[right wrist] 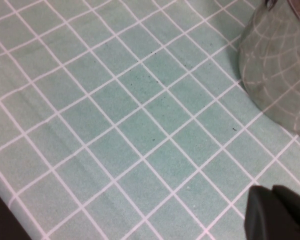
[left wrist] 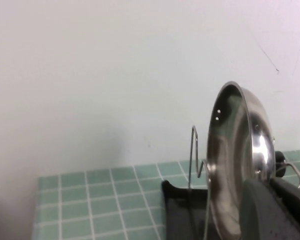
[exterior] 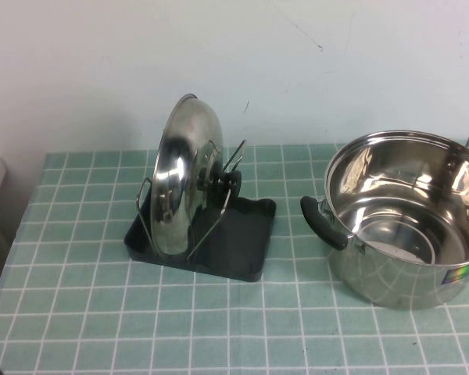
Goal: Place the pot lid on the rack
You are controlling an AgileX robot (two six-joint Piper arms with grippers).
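Observation:
The shiny steel pot lid (exterior: pixel 176 176) stands on edge in the dark rack (exterior: pixel 246 234), leaning between its wire loops, with its black knob (exterior: pixel 219 183) facing the pot. Neither gripper shows in the high view. In the left wrist view the lid (left wrist: pixel 235 150) is seen edge-on above the rack (left wrist: pixel 177 210). My left gripper (left wrist: pixel 275 200) is shut and empty, low in that view, apart from the lid. My right gripper (right wrist: pixel 272 200) is shut and empty over bare tablecloth.
The open steel pot (exterior: pixel 410 211) with black side handles stands at the right; its wall also shows in the right wrist view (right wrist: pixel 277 75). A green checked cloth (exterior: pixel 219 328) covers the table. A white wall rises behind.

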